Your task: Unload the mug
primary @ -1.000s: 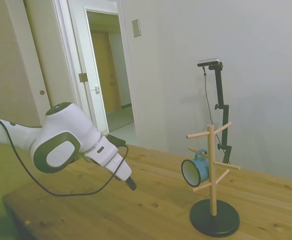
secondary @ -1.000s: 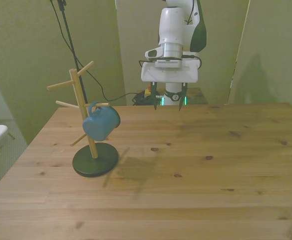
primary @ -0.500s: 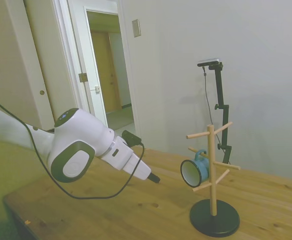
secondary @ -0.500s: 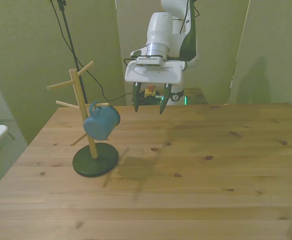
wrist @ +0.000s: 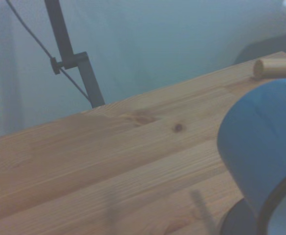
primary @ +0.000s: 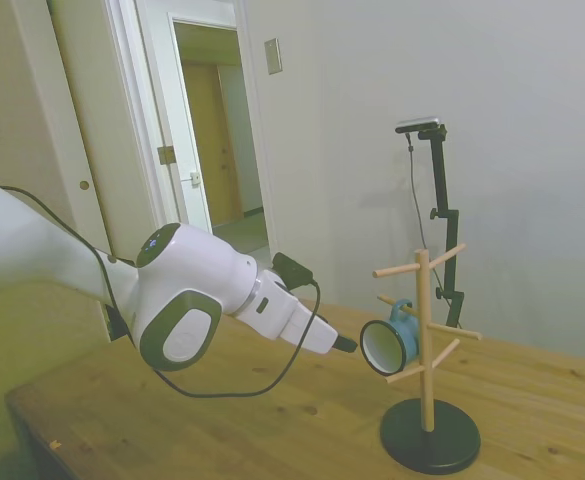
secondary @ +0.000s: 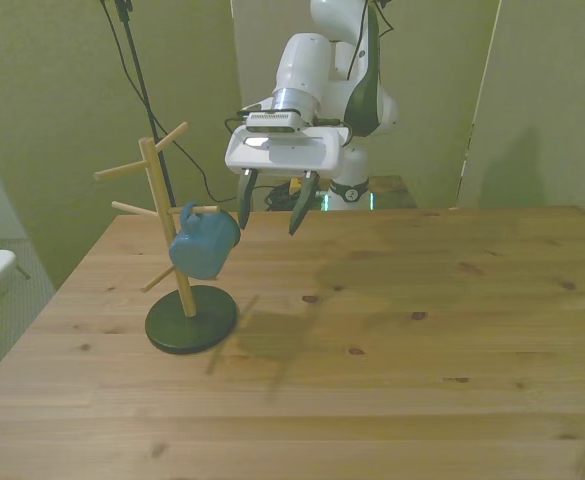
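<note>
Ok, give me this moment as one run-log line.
phase: approach | gripper: open, beside mug rim, no contact seen | mug: hanging by handle on wooden mug tree | table: nothing unloaded yet

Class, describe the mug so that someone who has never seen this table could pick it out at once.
On the wooden table, near the front view's left, stands a wooden peg tree on a round dark base. The mug hangs by its handle from a middle peg, tilted, its mouth sideways. It is the only blue thing there, white inside with a dark rim, just beside the open gripper.
</note>
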Controlling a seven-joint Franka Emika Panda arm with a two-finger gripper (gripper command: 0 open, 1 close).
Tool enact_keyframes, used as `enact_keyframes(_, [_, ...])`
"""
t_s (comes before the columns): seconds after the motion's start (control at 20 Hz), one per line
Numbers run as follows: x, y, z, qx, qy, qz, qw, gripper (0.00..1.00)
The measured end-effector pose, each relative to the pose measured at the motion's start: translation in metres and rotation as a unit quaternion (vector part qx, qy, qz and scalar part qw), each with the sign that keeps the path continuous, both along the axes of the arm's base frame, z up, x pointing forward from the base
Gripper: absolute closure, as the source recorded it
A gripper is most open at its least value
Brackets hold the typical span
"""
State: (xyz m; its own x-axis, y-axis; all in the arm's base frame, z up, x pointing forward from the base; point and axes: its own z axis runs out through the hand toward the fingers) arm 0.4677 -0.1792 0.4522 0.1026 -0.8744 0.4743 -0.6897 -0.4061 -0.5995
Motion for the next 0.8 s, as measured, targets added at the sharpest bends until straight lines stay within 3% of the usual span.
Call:
enact_keyframes(0.5, [0.007,-0.041,0.005,-0.001,-0.023,-0.041,0.9989,0.0])
enact_keyframes(0.8, [0.033,-0.068,-0.01,-0.004,-0.014,-0.052,0.9986,0.0])
